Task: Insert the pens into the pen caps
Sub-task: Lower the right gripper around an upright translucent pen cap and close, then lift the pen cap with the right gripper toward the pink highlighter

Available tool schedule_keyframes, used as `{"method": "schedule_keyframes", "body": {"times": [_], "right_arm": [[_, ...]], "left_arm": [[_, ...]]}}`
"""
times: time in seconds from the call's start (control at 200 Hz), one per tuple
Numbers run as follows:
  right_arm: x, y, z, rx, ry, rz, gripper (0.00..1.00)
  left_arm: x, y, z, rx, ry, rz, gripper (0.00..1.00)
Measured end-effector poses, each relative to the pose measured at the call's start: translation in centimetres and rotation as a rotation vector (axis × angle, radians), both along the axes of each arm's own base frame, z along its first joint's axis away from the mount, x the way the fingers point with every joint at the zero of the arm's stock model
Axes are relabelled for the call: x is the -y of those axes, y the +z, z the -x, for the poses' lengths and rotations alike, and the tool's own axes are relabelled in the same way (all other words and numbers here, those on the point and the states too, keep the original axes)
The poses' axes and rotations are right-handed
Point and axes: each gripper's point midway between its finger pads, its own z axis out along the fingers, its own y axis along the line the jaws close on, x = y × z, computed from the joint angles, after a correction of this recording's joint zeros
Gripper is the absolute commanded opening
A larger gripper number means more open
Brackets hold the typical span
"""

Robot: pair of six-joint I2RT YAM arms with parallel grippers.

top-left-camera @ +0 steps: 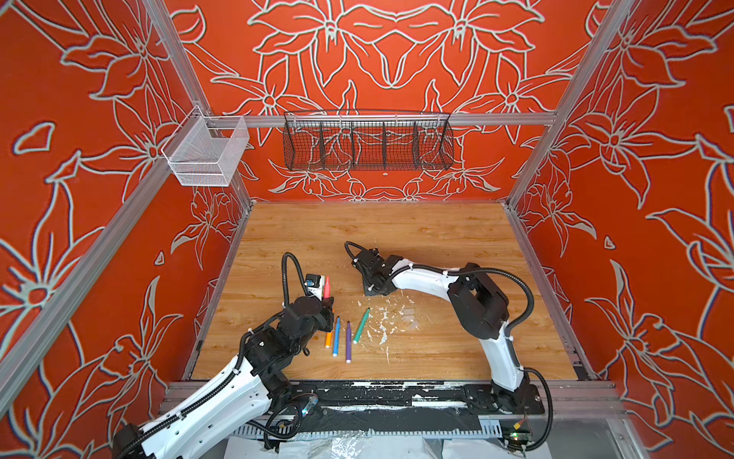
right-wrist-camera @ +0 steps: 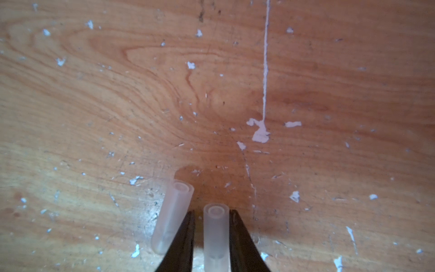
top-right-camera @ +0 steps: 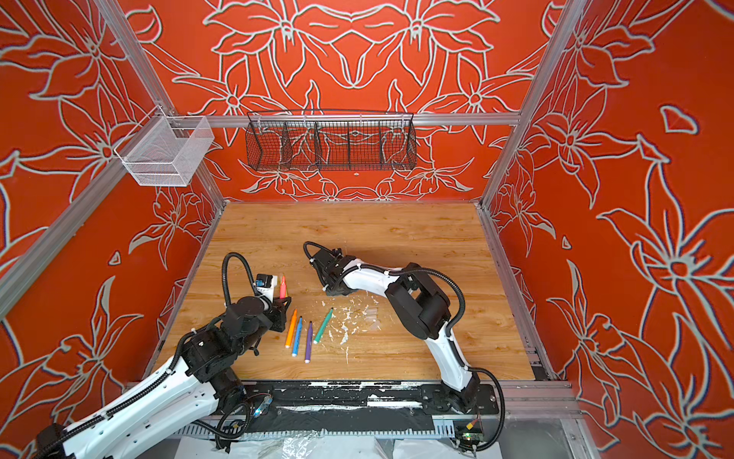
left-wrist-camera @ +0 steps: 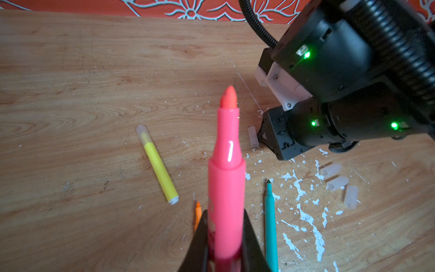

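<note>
1. Clearly, the left gripper (left-wrist-camera: 224, 213) is closed on the red-pink pen (left-wrist-camera: 227, 164). It holds the barrel low and points the bare felt tip up and away from the counter (top-left-camera: 397, 230). I judge this is so that a cap can be pushed over the free tip.
2. The right gripper (right-wrist-camera: 211, 212) is down at the counter with its jaws on both sides of one clear pen cap (right-wrist-camera: 216, 235). One jaw seems to touch it, while on the other side a thin gap shows, so the jaws look narrowly open and not yet clamped.
3. The open mouth of that cap faces away from the jaws, which is probably the side that must meet the pen tip.
4. A second cap (right-wrist-camera: 173, 216) lies just beside the outer side of one jaw – it could be knocked when the jaws close.
5. The yellow pen (left-wrist-camera: 160, 169) lies on the counter with a clear cap on its tip, so one pen looks done.
6. The orange pen (top-right-camera: 291, 329), blue pen (top-right-camera: 297, 337), purple pen (top-right-camera: 308, 342) and green pen (top-right-camera: 323, 326) lie side by side, uncapped, near the left arm.
7. Three loose caps (left-wrist-camera: 337, 183) wait close together among white flecks.
8. Writing – I can read none. Some print on the red-pink barrel near the jaws is too blurred.
</note>
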Motion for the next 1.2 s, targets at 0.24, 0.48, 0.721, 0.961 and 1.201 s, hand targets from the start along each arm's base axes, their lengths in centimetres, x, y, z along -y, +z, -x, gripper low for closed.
{"method": "schedule_keyframes", "body": {"times": [0.24,0.48,0.721,0.961,1.201], "right_arm": [[0.1,0.0,-0.2,0.005,-0.007,-0.005,0.23],[0.7,0.0,-0.7,0.021,-0.027,-0.025,0.16],[1.6,0.1,-1.0,0.031,-0.046,-0.034,0.11],[5.3,2.5,0.8,0.058,-0.081,-0.015,0.11],[8.6,14.2,2.5,0.312,-0.15,-0.251,0.08]], "left_arm": [[0.0,0.0,0.0,0.0,0.001,-0.001,0.0],[0.0,0.0,0.0,-0.002,0.001,-0.001,0.0],[0.3,-0.4,0.0,-0.017,-0.013,-0.004,0.0],[3.1,-0.7,0.1,-0.08,-0.134,0.02,0.0],[8.8,0.9,0.7,-0.117,-0.368,0.141,0.0]]}}
